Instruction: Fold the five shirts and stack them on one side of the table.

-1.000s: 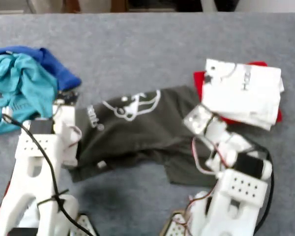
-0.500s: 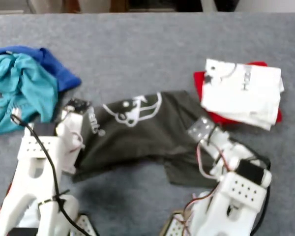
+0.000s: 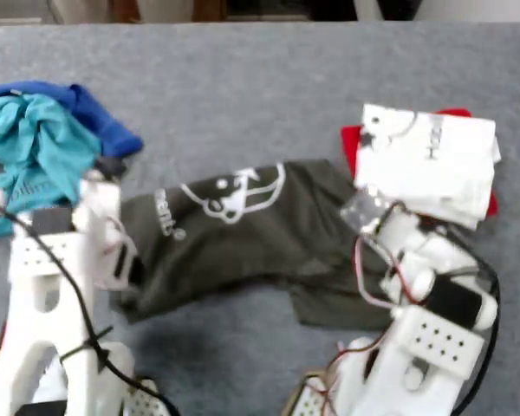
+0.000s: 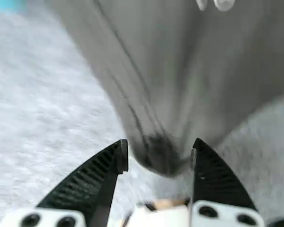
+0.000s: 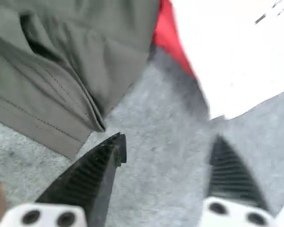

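1. Far left: the teal shirt [image 3: 36, 156] and blue shirt [image 3: 100, 117] lie crumpled in one heap. Same spot as a second ago, neither is folded.
2. My left claw [image 4: 159, 145] is released. The jaws are spread and straddle a bunched edge of the dark grey shirt [image 3: 243, 238], with nothing pinched. Half a second ago, in the high view, it sat further in over the shirt's left end. Now it's backed out, right beside the teal heap.
3. The dark grey shirt is at the centre of the table [image 3: 243, 78], print up, folded in half lengthwise, with one flap sticking out toward my bases. More of its left end is uncovered than half a second ago, and the cloth has barely shifted. My read: I'm lining up a grip and the fold has already started.
4. My right claw [image 5: 170, 139] is also released, jaws spread over bare table between the grey shirt's right edge and the red shirt [image 3: 350, 143]. Since half a second ago it has moved away from my base, toward the stack.
5. Right side: the white shirt [image 3: 425, 165] lies folded on top of the red one, unchanged. I count two stacked, three to go.
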Controlling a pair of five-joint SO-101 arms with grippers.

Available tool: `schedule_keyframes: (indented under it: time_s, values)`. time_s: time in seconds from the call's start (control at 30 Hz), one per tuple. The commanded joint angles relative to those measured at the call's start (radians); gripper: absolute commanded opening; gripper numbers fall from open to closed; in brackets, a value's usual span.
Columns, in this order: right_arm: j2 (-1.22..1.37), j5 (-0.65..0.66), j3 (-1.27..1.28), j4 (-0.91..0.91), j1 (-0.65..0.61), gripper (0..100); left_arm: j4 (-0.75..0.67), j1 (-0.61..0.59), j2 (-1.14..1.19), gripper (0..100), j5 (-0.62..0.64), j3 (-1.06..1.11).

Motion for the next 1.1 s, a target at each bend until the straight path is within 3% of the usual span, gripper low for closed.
schedule_keyframes:
  time_s: [0.0, 0.03, 0.07, 0.23, 0.47, 0.6, 0.87, 1.07]
  values:
    - [0.001, -0.155, -0.093, 0.014, -0.159, 0.2, -0.006, -0.040, -0.010, 6, 0.077, -0.221]
    - [0.012, -0.187, -0.087, 0.011, -0.208, 4.8, -0.029, -0.028, -0.007, 1, 0.109, -0.247]
    - [0.033, -0.236, -0.074, 0.000, -0.259, 6.2, -0.046, -0.008, 0.005, 3, 0.140, -0.256]
    - [0.289, -0.407, -0.027, -0.198, -0.441, 0.3, -0.157, 0.071, 0.137, 2, 0.302, -0.222]
    - [0.736, -0.428, -0.074, -0.308, -0.460, 0.2, -0.193, 0.106, 0.387, 2, 0.302, -0.190]
    - [0.733, -0.416, -0.016, -0.256, -0.464, 0.2, -0.195, 0.089, 0.443, 2, 0.298, -0.187]
    - [0.403, -0.221, 0.265, -0.161, -0.406, 0.2, -0.201, 0.080, 0.449, 2, 0.295, -0.187]
    - [0.127, 0.123, 0.282, 0.026, -0.237, 0.3, -0.203, 0.080, 0.450, 2, 0.295, -0.192]
